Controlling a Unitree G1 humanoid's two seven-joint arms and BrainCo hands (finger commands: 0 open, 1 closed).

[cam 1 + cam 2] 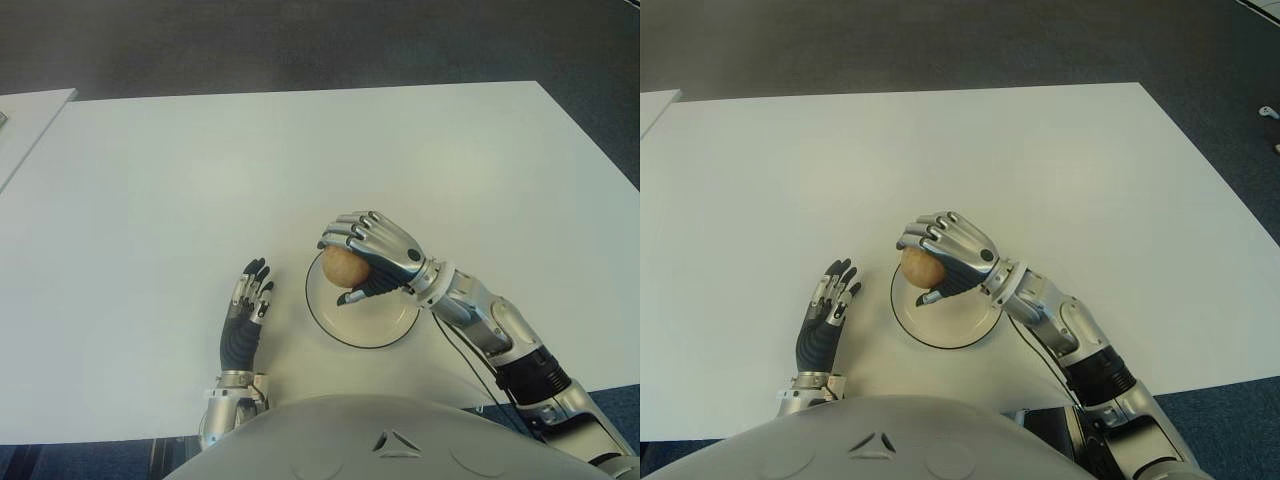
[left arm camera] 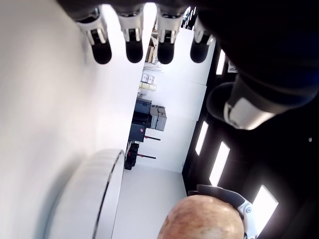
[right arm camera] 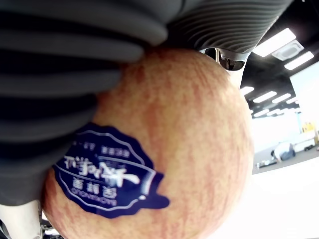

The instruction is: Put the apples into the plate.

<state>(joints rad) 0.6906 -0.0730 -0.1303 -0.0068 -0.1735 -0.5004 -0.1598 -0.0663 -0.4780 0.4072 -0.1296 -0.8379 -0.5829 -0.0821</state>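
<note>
My right hand (image 1: 362,262) is curled around a yellowish-red apple (image 1: 341,267) with a dark blue sticker (image 3: 107,179), holding it over the left part of a white plate (image 1: 385,322) with a dark rim. The fingers wrap over the top of the apple and the thumb sits under it. Whether the apple touches the plate is not visible. My left hand (image 1: 250,290) is held just above the white table (image 1: 300,170) just left of the plate, fingers stretched out and holding nothing. The left wrist view also shows the apple (image 2: 202,219) and the plate's rim (image 2: 99,194).
The white table stretches far ahead and to both sides. A second table's corner (image 1: 25,115) shows at the far left. Dark floor lies beyond the far edge.
</note>
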